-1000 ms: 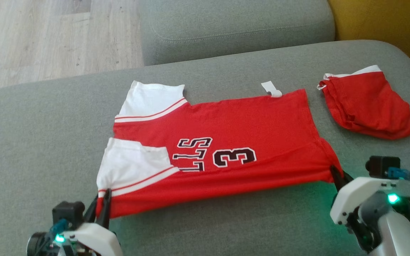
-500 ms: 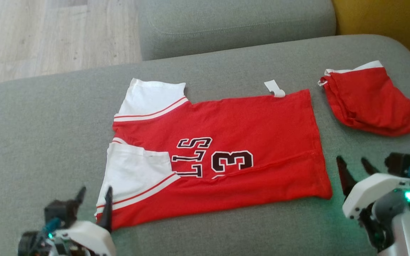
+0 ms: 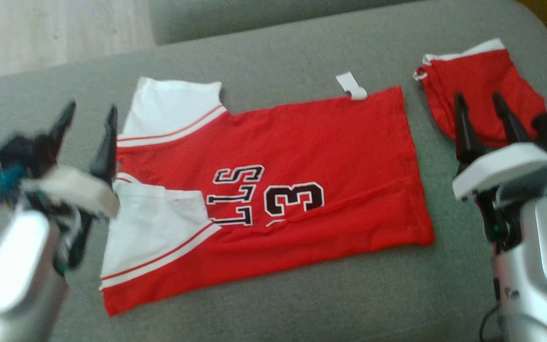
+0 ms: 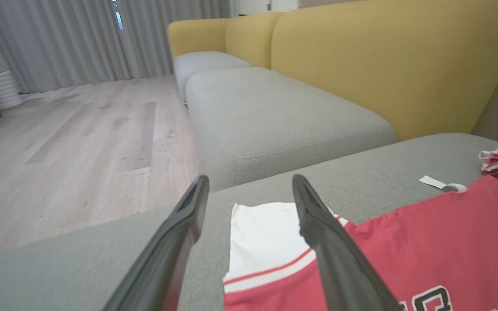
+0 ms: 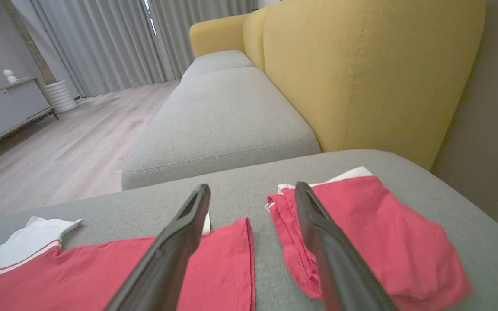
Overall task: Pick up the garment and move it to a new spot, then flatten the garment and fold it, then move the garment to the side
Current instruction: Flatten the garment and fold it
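Red jersey (image 3: pixel 264 190): lies spread flat across the middle of the head view, on the grey sofa cushion (image 3: pixel 302 294). Points its white sleeves to the left of the frame and its hem to the right. Shows black lettering and a "3" sideways at its centre, with the lower sleeve folded over the red body just beside the letters. Carries a faint crease along its lower part.

White tag (image 3: pixel 351 85): pokes out from the jersey's upper edge, toward the right.

Left hand (image 3: pixel 91 108): sits blurred at the left of the frame, just beside the upper sleeve. Stands with fingers spread wide, gripping nothing. In the left wrist view, frames bare cushion and the sleeve's corner between its fingers.

Right hand (image 3: pixel 478 96): sits at the right of the frame, beyond the hem. Also spread wide and empty. In the right wrist view, straddles the strip of cushion between the jersey's hem and the smaller red bundle (image 3: pixel 482 66).

Smaller red bundle: rests crumpled at the upper right, apart from the jersey.

Wood floor (image 3: pixel 41 33): at the upper left.
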Controlling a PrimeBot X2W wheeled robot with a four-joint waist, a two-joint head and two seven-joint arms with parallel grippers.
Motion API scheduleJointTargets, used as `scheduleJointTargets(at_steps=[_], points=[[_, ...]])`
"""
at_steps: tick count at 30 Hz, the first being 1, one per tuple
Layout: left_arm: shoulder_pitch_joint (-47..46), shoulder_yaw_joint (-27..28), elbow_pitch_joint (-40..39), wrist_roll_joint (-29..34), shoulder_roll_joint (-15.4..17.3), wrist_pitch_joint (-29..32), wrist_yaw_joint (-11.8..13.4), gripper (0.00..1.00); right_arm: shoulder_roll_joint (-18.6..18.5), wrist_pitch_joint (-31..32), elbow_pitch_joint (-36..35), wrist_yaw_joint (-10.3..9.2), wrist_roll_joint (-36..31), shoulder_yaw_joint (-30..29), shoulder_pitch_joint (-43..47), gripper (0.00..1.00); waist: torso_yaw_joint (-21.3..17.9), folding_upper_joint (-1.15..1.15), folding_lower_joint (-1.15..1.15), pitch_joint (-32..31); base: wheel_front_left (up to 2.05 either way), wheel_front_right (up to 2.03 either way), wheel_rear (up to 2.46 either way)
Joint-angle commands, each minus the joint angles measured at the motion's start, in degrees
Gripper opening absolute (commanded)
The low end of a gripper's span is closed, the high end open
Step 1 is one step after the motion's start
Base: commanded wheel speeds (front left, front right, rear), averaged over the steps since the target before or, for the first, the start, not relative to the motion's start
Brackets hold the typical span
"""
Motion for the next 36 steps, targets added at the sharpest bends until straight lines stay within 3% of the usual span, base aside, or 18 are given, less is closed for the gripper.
scheduleJointTargets(at_steps=[1, 5, 11, 16, 28, 36], points=[[-8.0, 1.7, 1.1, 0.1, 3.5, 2.4, -2.2, 1.00, -0.6, -1.2, -1.3, 0.21, -0.5, 2.3, -4.8, 1.00, -2.4, 0.00, -0.01, 3.8, 0.00, 0.00, 0.00], [-17.3, 0.1, 8.1, -1.2, 4.9, 8.9, -6.9, 1.00, -0.9, -2.2, -0.4, 0.21, -0.3, 3.8, -8.9, 1.00, -4.1, 0.00, -0.01, 7.4, 0.00, 0.00, 0.00], [-26.9, -2.9, 16.9, -3.2, 6.7, 17.6, -9.5, 1.00, -0.9, -3.5, 0.5, 0.21, -0.1, 5.3, -12.8, 1.00, -5.9, 0.00, -0.01, 11.6, 0.00, 0.00, 0.00], [-32.6, -6.6, 23.0, -5.0, 8.4, 22.7, -10.0, 1.00, -0.6, -4.6, 1.3, 0.21, 0.0, 6.4, -14.8, 1.00, -7.2, 0.00, -0.01, 14.6, 0.00, 0.00, 0.00], [-39.3, -13.5, 30.2, -10.4, 10.8, 24.0, -10.1, 1.00, 0.3, -6.6, 1.7, 0.21, -0.1, 7.5, -16.4, 1.00, -9.2, 0.00, -0.01, 19.0, 0.00, 0.00, 0.00], [-40.0, -19.7, 30.7, -14.9, 11.2, 26.7, -10.1, 1.00, 0.6, -6.8, 2.5, 0.21, -0.7, 7.1, -16.7, 1.00, -9.2, 0.00, -0.01, 19.3, 0.00, 0.00, 0.00]])
